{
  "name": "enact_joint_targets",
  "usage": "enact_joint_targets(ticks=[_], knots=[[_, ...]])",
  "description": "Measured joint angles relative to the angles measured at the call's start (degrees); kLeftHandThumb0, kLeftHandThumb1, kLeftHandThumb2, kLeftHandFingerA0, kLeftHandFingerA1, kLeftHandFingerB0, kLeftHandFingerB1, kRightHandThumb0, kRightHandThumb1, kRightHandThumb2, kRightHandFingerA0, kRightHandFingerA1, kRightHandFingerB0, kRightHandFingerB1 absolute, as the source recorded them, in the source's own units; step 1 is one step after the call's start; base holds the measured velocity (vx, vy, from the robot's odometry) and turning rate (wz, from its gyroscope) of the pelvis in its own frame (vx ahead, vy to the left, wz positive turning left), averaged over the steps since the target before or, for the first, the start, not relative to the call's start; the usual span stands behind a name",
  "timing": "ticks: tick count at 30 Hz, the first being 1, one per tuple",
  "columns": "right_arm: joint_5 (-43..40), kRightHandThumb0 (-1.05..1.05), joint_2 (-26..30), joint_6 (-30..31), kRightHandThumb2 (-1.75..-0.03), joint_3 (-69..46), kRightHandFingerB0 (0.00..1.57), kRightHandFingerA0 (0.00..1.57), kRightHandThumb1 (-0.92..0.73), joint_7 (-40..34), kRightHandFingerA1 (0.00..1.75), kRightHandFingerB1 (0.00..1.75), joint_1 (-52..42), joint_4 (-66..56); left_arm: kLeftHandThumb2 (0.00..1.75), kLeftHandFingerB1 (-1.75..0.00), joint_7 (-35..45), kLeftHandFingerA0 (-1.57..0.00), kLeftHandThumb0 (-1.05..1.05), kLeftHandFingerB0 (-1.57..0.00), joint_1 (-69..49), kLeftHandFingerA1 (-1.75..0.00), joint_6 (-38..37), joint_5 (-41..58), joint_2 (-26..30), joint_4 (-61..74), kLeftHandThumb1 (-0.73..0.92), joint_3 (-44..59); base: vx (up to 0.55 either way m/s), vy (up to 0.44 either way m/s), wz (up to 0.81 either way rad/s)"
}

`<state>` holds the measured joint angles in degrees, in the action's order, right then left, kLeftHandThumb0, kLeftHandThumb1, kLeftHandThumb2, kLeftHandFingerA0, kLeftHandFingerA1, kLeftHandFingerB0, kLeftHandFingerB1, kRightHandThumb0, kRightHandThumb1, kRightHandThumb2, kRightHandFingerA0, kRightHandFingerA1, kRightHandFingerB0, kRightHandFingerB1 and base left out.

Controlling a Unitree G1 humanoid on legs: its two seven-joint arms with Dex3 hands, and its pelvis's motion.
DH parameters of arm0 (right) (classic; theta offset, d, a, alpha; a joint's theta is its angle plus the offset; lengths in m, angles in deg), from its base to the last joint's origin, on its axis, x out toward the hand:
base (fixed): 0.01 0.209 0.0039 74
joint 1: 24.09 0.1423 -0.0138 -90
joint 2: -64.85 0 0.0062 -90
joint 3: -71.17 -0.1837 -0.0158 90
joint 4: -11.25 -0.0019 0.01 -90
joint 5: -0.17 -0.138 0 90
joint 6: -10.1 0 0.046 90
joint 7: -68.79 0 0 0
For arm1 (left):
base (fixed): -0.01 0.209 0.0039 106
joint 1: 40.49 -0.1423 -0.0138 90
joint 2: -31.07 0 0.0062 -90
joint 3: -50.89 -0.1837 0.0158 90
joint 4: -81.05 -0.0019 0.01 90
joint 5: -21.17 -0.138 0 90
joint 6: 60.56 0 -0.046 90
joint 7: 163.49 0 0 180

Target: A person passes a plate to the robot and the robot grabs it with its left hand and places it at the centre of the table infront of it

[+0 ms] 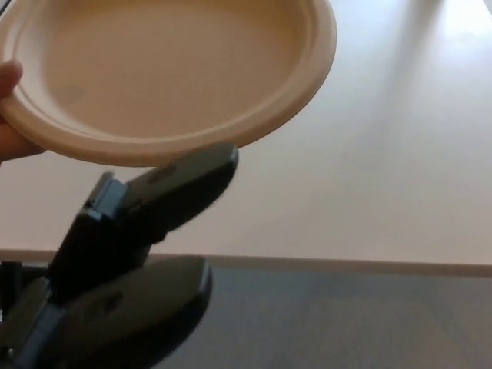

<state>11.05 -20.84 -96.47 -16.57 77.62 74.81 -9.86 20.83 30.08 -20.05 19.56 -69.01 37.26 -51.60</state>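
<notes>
A beige paper plate [161, 73] fills the upper left of the head view, held above the pale table [384, 169]. A person's hand [11, 115] grips its left rim at the picture's edge. My left hand [127, 261] rises from the lower left, just under the plate's near rim. Its fingers [181, 184] are apart and point up to the right, holding nothing. The upper fingertip reaches close to the plate's underside; whether it touches is unclear. My right hand does not show.
The table's front edge [346, 265] runs across the lower part of the picture, with grey floor [346, 323] below it. A dark frame [9, 280] stands at the lower left under the table.
</notes>
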Motion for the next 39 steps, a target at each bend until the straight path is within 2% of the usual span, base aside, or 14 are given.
enact_joint_targets(ticks=[4, 6, 7, 8, 10, 13, 16, 17, 18, 25, 30, 31, 33, 39], knots=[[0.0, -0.87, 0.0, 0.0, -0.65, 0.0, 0.18, 0.22, -0.81, 0.0, 0.56, 0.45, 0.1, 0.2, 0.71, -0.36, -0.6, -0.16, -0.7, -0.26, -2.2, -0.53, -0.3, 1.4, 1.5, -0.4, 0.92, -0.9, 0.0, 0.0, 0.0], [0.0, -0.85, 0.0, 0.0, -0.65, 0.0, 0.2, 0.23, -0.82, 0.0, 0.55, 0.44, 0.1, 0.3, 1.14, -0.36, -0.9, -0.04, -0.7, -0.05, -1.1, -0.52, -0.7, 1.7, 0.0, -0.4, 0.84, -0.1, 0.0, 0.0, 0.0], [0.0, -0.86, 0.0, 0.0, -0.65, 0.1, 0.2, 0.23, -0.83, 0.0, 0.57, 0.46, 0.1, 0.3, 0.65, -0.46, -1.3, -0.34, -0.67, -0.34, 2.1, -0.64, -1.4, 0.7, -2.1, -0.3, 0.85, 3.9, 0.0, 0.0, 0.0], [0.0, -0.87, 0.0, 0.0, -0.65, 0.1, 0.2, 0.23, -0.83, 0.0, 0.57, 0.46, 0.1, 0.3, 0.59, -0.71, -1.5, -0.47, -0.6, -0.42, 2.8, -1.1, -1.4, 0.5, -2.5, -0.3, 0.59, 4.9, 0.0, 0.0, 0.0], [0.0, -0.87, 0.0, 0.0, -0.65, 0.1, 0.2, 0.23, -0.83, 0.0, 0.57, 0.46, 0.1, 0.4, 0.59, -0.71, -2.1, -0.47, -0.6, -0.42, 7.4, -1.1, -1.2, -1.3, -4.7, 0.4, 0.59, 9.9, 0.0, 0.0, 0.0], [0.0, -0.86, 0.0, 0.0, -0.65, 0.2, 0.19, 0.22, -0.82, 0.0, 0.56, 0.45, 0.2, 0.4, 0.65, -0.57, -2.8, -0.03, -0.86, -0.11, 15.2, -0.74, -0.5, -2.8, -5.6, 0.3, 0.82, 14.9, 0.0, 0.0, 0.0], [0.0, -0.84, 0.0, -0.1, -0.65, 0.2, 0.2, 0.22, -0.84, 0.0, 0.56, 0.46, 0.3, 0.4, 0.92, -0.45, -3.3, -0.16, -0.79, -0.06, 21.4, -0.58, -0.3, -5.2, -5.5, -1.6, 0.57, 19.4, 0.0, 0.0, 0.0], [0.0, -0.88, 0.0, -0.1, -0.66, 0.2, 0.19, 0.22, -0.81, 0.0, 0.57, 0.46, 0.3, 0.4, 0.59, -0.33, -3.5, -0.13, -0.79, -0.11, 22.2, -0.51, -0.3, -6.0, -5.7, -1.6, 0.62, 20.4, 0.0, 0.0, 0.0], [0.0, -0.86, 0.0, -0.1, -0.66, 0.3, 0.2, 0.24, -0.82, 0.0, 0.56, 0.45, 0.3, 0.4, 0.87, -0.5, -3.7, 0.0, -0.38, 0.0, 22.9, -0.52, -0.2, -7.0, -5.9, -1.6, 0.23, 21.7, 0.0, 0.0, 0.0], [0.1, -0.86, 0.0, -0.1, -0.66, 0.7, 0.21, 0.24, -0.84, 0.0, 0.57, 0.46, 0.4, 0.4, 0.58, -0.35, -4.0, 0.0, -0.78, 0.0, 26.9, -0.45, 1.3, -13.4, -5.5, -1.6, 0.58, 30.6, 0.0, 0.0, 0.0], [0.1, -0.86, 0.0, -0.1, -0.65, 0.9, 0.19, 0.22, -0.83, 0.0, 0.56, 0.46, 0.5, 0.4, 0.93, 0.0, -3.9, -0.12, -0.91, -0.14, 30.8, -0.06, 3.4, -18.5, -4.2, -2.5, 0.56, 34.0, 0.0, 0.0, 0.0], [0.1, -0.82, 0.0, -0.1, -1.08, 0.9, 0.16, 0.21, -0.63, 0.0, 0.6, 0.53, 0.5, 0.4, 0.93, -0.03, -3.9, -0.13, -0.89, -0.11, 31.3, -0.1, 3.6, -19.1, -4.1, -2.7, 0.55, 34.1, 0.0, 0.0, 0.0], [0.1, -0.87, 0.0, -0.1, -0.65, 1.0, 0.2, 0.22, -0.83, 0.0, 0.55, 0.45, 0.5, 0.4, 0.93, -0.07, -4.0, -0.11, -0.86, -0.09, 32.1, -0.13, 3.9, -21.2, -3.8, -3.5, 0.53, 34.5, 0.0, 0.0, 0.0], [0.1, -0.89, 0.0, -0.1, -0.66, 1.0, 0.2, 0.23, -0.82, 0.1, 0.56, 0.45, 0.5, 0.4, 0.94, -0.09, -4.0, -0.09, -0.88, -0.08, 33.1, -0.09, 4.4, -26.5, -3.3, -5.9, 0.53, 34.8, 0.0, 0.0, 0.0]])
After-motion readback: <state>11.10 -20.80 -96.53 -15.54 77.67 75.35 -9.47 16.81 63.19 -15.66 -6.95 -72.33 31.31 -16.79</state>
